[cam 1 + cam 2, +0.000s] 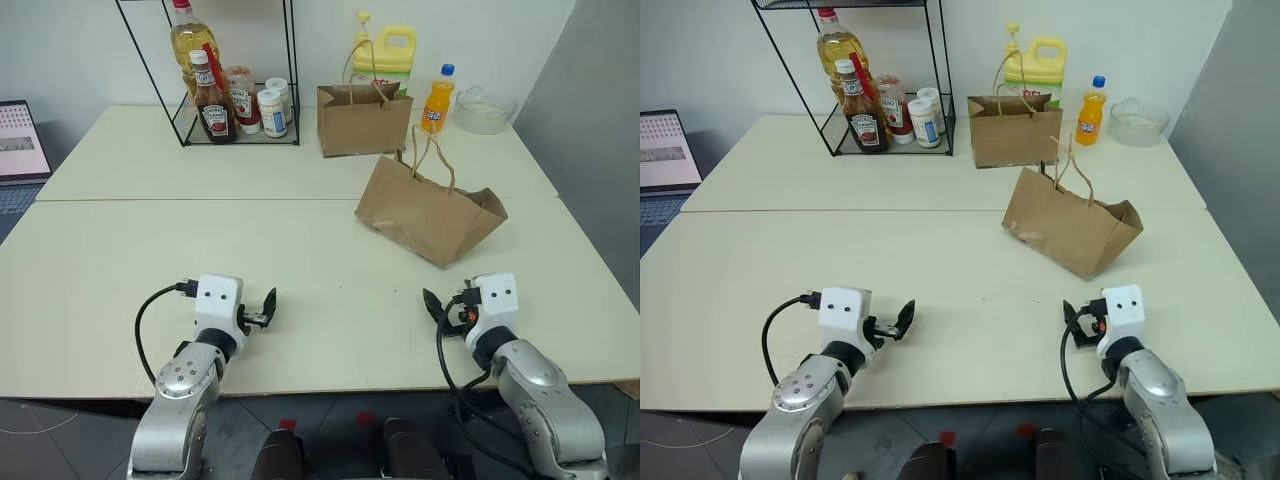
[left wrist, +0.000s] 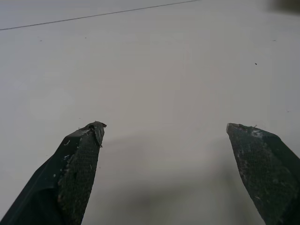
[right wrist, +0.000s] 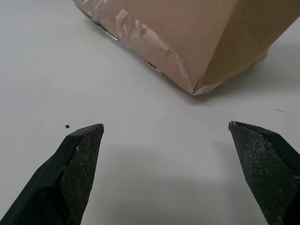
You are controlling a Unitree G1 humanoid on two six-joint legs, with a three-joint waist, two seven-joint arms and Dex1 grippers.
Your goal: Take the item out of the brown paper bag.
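Observation:
The brown paper bag (image 1: 430,212) stands creased and tilted on the right half of the table, its long thin loop handles rising above its mouth. The item is hidden; I cannot see into the bag. My right gripper (image 1: 438,308) hovers low over the table just in front of the bag, open and empty; the right wrist view shows the bag's bottom corner (image 3: 194,56) ahead of the spread fingers (image 3: 77,154). My left gripper (image 1: 262,310) is open too, over bare table near the front edge, far left of the bag.
A neater brown bag (image 1: 365,122) stands behind it. Beside that are an orange soda bottle (image 1: 437,105), a yellow jug (image 1: 386,50) and a glass bowl (image 1: 485,110). A wire rack (image 1: 240,135) with ketchup and oil bottles stands at the back left. A laptop (image 1: 20,145) is at the far left.

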